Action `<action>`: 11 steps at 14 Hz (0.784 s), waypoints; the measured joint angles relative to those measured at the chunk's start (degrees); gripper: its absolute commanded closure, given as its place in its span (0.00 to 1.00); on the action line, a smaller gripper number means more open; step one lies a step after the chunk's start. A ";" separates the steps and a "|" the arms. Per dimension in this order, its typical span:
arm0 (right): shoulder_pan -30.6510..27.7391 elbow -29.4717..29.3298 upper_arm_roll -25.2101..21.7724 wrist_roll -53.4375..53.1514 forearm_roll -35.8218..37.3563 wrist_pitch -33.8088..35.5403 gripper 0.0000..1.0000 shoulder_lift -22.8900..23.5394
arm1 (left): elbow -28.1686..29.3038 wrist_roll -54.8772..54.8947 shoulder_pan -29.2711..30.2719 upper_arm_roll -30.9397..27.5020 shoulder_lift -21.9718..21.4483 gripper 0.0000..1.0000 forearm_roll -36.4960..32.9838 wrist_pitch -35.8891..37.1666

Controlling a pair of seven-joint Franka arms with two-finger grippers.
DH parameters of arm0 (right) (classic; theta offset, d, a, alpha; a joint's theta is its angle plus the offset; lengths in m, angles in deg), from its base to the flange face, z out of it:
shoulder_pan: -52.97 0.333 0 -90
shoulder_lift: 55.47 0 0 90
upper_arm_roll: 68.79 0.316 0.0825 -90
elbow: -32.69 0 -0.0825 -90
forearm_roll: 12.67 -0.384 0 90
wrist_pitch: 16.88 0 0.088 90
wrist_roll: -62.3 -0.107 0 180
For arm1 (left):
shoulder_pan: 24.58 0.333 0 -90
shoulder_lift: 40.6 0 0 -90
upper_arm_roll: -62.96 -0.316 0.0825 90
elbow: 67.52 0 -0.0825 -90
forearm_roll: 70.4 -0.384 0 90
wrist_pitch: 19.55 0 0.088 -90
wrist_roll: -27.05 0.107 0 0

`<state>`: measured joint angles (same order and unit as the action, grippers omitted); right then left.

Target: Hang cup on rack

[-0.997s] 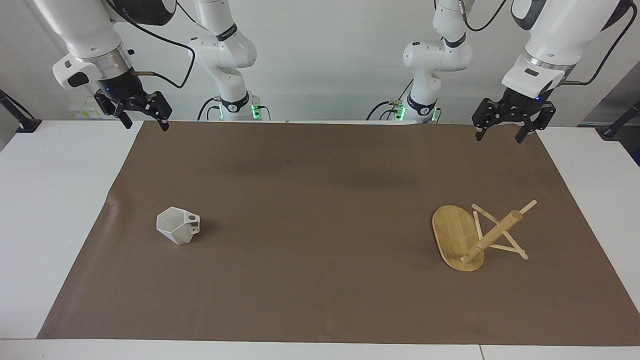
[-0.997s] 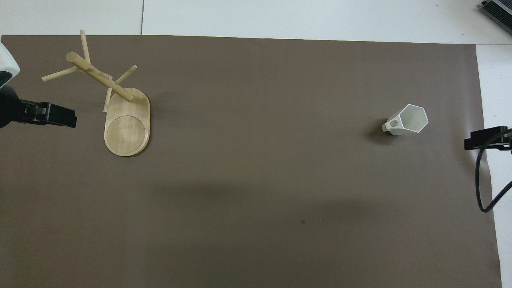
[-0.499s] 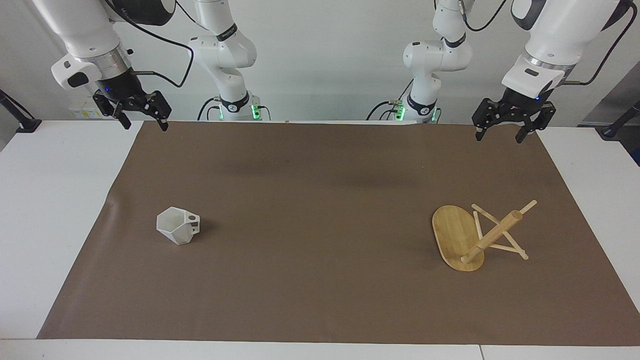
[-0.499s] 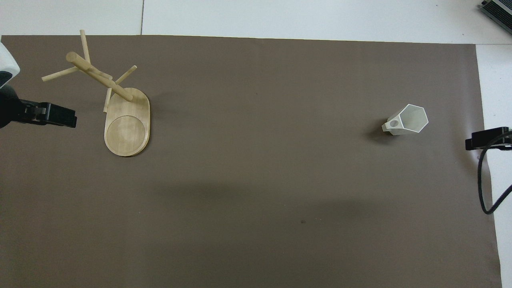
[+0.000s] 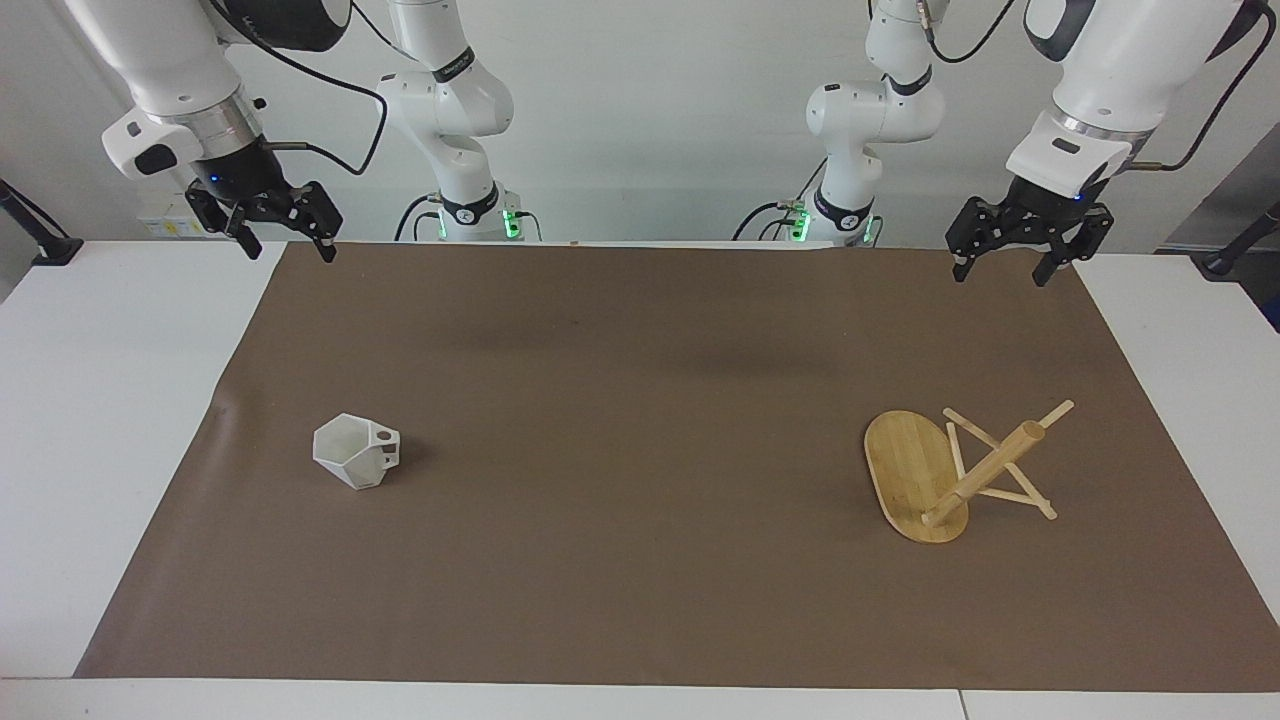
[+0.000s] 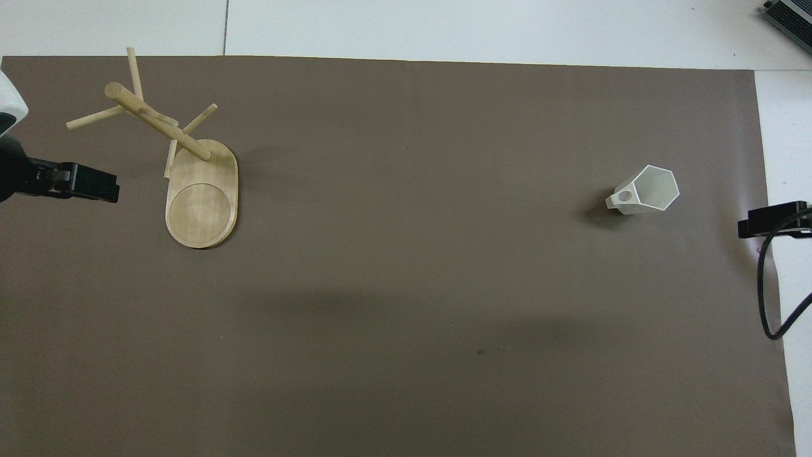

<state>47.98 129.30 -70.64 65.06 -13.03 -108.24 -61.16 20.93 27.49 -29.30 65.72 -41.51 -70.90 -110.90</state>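
The white faceted cup (image 5: pixel 355 465) stands upright on the brown mat toward the right arm's end, its pierced handle turned toward the table's middle; it also shows in the overhead view (image 6: pixel 648 190). The bamboo rack (image 5: pixel 935 478) stands on its oval base toward the left arm's end, the post and pegs at the base's end farther from the robots; it also shows in the overhead view (image 6: pixel 190 171). My right gripper (image 5: pixel 290 250) hangs open and empty over the mat's corner by its base. My left gripper (image 5: pixel 998 275) hangs open and empty over the mat's corner by its base.
A brown mat (image 5: pixel 640 400) covers most of the white table (image 5: pixel 100 400). The cup and the rack are wide apart, with bare mat between them. A black cable (image 6: pixel 764 285) hangs from the right arm at the mat's edge.
Both grippers have shifted only very slightly in place. The cup and the rack have not moved.
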 measured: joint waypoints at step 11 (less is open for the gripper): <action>-0.69 0.32 -0.65 4.37 0.00 -3.68 0.00 -0.01 | 0.14 0.00 0.54 -0.03 0.00 0.00 0.00 0.00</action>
<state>47.29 129.62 -71.29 69.43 -13.03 -111.92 -61.17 21.07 27.49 -28.76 65.69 -41.51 -70.90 -110.90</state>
